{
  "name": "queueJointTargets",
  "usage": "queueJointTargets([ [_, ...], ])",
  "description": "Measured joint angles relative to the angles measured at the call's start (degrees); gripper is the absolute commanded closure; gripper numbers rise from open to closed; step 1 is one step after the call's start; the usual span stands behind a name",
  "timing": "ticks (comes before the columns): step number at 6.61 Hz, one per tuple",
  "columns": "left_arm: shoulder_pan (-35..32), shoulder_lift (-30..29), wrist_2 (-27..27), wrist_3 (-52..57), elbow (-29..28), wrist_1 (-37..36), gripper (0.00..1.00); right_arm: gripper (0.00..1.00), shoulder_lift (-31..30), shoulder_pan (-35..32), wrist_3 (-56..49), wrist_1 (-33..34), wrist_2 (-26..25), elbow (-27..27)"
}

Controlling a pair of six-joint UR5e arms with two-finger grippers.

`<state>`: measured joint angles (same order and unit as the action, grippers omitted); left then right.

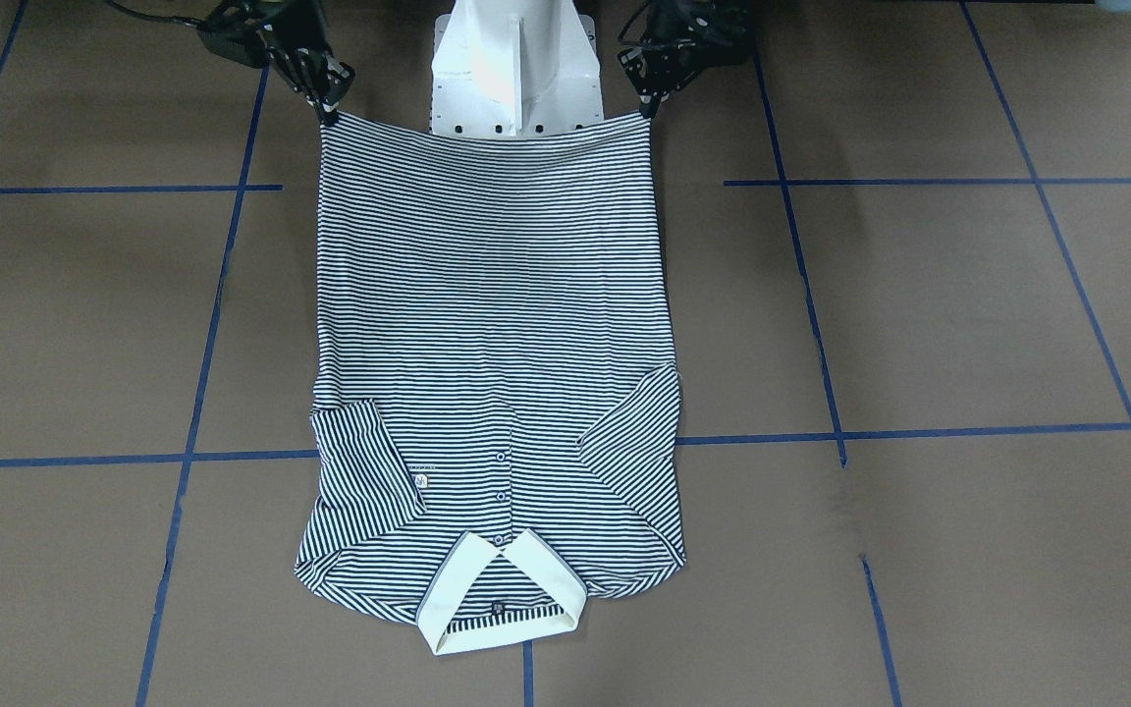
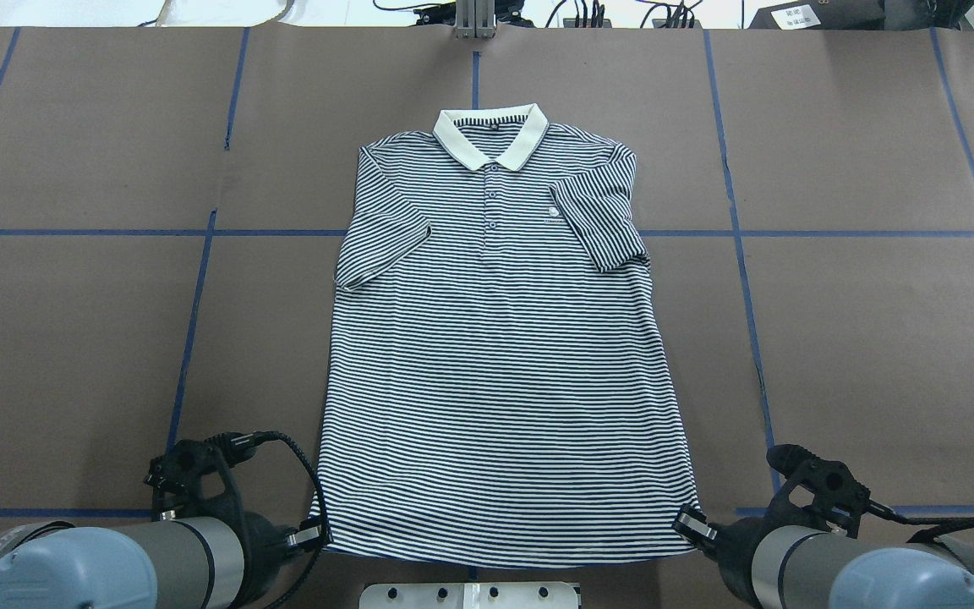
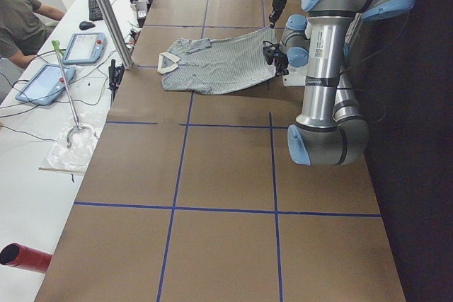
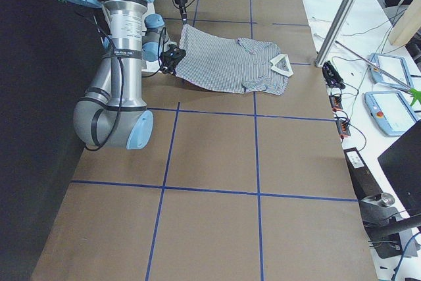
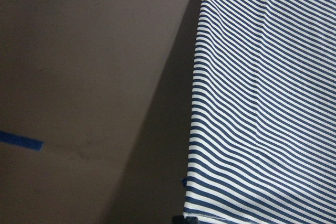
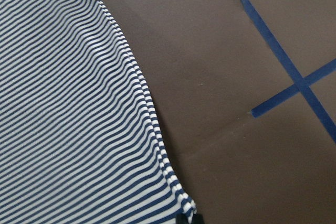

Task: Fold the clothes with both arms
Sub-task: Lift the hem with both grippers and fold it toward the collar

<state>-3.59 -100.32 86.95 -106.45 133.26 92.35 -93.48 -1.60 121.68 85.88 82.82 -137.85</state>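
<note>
Left gripper, right gripper each clamped on a hem corner of polo shirt — hem taut between them, presumably to fold toward collar ahead.

The table, papered brown and gridded with blue tape lines, carries a striped polo shirt at centre, collar toward twelve o'clock.
</note>
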Motion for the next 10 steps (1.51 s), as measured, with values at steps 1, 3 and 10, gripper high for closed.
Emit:
queueJointTargets([
  [1,-0.6,-0.9,-0.3,-0.8,0.2,-0.4,1.0,1.0,0.2,-2.1,-0.4,0.0,0.0,-1.2],
  [3,-10.8,-9.4,-0.3,6.1,-8.2,-0.7,1.0,1.0,9.2,-12.1,-9.5,0.1,0.5,5.1],
  [10,-35.6,-26.3,-1.6,26.4,-48.8,21.5,1.0,1.0,42.5,-40.6,-33.1,-2.4,10.9,52.9],
])
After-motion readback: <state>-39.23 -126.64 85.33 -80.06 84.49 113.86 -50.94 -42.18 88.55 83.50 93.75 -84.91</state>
